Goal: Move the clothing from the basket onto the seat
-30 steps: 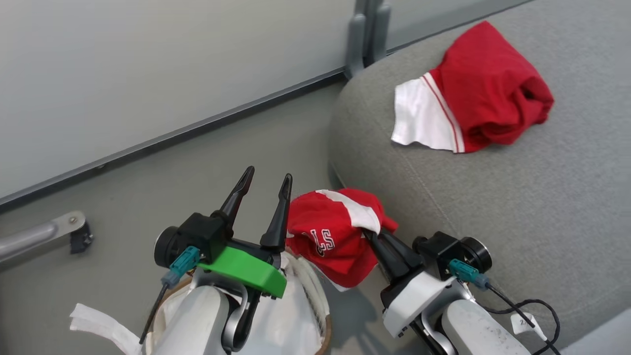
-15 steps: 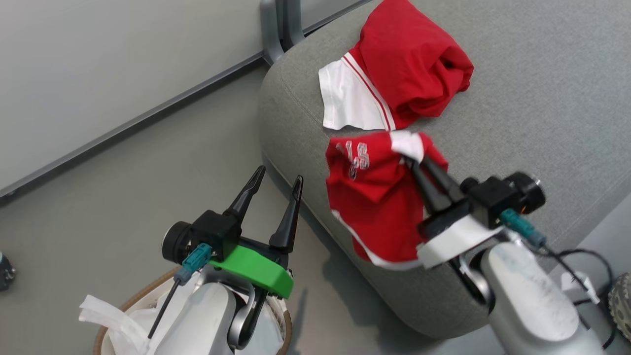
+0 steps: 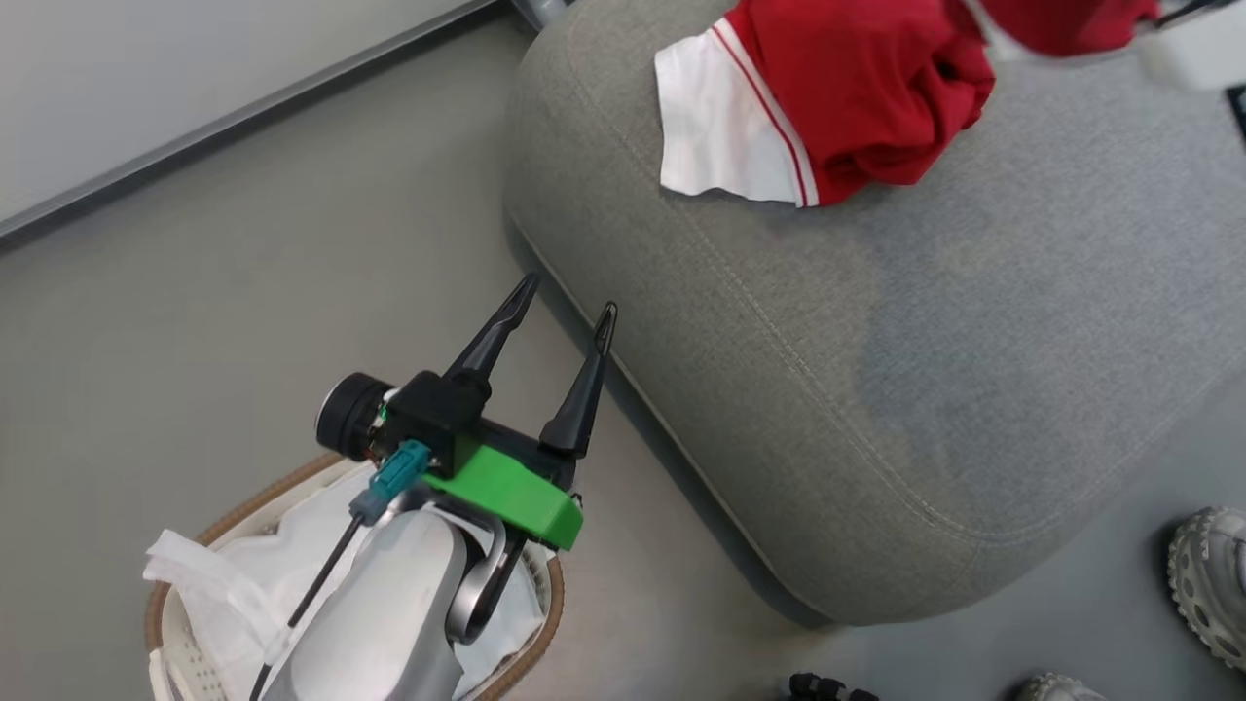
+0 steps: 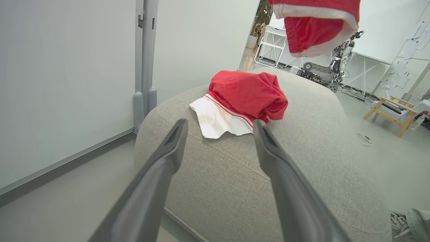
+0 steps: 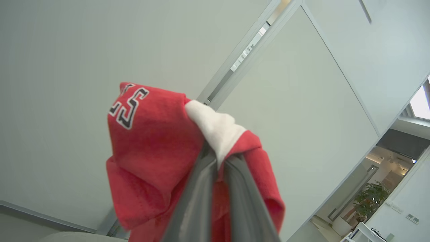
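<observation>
One piece of red clothing with a white panel lies bunched on the grey seat near its rounded corner, also in the left wrist view. A second red piece with lettering hangs in the air, pinched by my right gripper, which is shut on it. It shows blurred at the head view's top right, high above the seat. My left gripper stands open and holds nothing, above the basket, whose white liner shows inside.
A person's shoes stand on the floor by the seat's near right corner. A pale wall with a grey post runs behind the seat. Beyond are a wooden chair and other equipment.
The head camera has swung. My right gripper has carried the lettered red piece up from beside the seat's edge to high over the seat. The left gripper stays open over the basket.
</observation>
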### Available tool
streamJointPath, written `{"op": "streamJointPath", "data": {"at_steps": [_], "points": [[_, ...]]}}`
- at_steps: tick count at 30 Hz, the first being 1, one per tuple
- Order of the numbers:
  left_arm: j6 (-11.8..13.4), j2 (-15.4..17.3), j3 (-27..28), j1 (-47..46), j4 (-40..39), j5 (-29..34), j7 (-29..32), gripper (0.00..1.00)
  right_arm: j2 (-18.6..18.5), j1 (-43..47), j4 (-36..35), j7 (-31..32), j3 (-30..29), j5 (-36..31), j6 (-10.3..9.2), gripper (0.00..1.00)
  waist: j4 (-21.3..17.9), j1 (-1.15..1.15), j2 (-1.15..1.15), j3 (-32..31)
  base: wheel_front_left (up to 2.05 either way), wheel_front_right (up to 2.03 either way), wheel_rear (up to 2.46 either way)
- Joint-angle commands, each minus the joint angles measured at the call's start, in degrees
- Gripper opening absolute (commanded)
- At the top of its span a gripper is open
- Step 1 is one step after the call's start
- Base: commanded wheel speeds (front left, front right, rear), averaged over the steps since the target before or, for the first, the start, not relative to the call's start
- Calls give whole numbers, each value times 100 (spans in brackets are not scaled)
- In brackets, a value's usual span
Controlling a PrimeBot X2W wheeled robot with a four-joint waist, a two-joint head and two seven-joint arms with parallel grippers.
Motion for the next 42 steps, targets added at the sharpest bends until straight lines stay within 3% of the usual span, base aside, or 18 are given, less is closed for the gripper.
{"op": "streamJointPath", "data": {"at_steps": [1, 9, 17, 25, 26, 27, 29, 42], "points": [[-13, 50, -69, -171, -25, 20, 4, 100, -80, -181, 174, 0, -73, -73, -8, 0, 393, 0, 0, 430, 0, 0, 0], [-14, 139, -444, -666, 7, -40, 4, 100, -257, -556, 1559, 0, -619, -558, -8, 0, 902, 0, 0, 1067, 0, 0, 0], [-14, 145, -575, -824, 93, -77, 5, 100, 154, 274, 2920, 0, -1530, -913, -8, 0, 1209, 0, 0, 1365, 0, 0, 0], [-14, 155, -486, -615, 174, -134, 5, 100, 518, 1009, 3269, 0, -2387, -1196, -8, 0, 1228, 0, 0, 1222, 0, 0, 0], [-14, 143, -459, -585, 189, -137, 5, 100, 563, 1103, 3245, 0, -2464, -1223, -8, 14, 1215, 0, 0, 1164, 0, 0, 0], [-14, 130, -436, -566, 202, -140, 5, 100, 598, 1170, 3214, 0, -2525, -1242, -8, 39, 1206, 0, 0, 1121, 0, 0, 0], [-14, 93, -399, -541, 206, -137, 5, 100, 679, 1296, 3086, 0, -2638, -1252, -8, 100, 1180, 0, 0, 1002, 0, 0, 0], [-14, -131, -106, 18, 262, -149, 5, 100, 1120, 2691, 1815, 0, -2776, -883, -8, 100, 1204, 0, 0, 21, 0, 0, 0]]}}
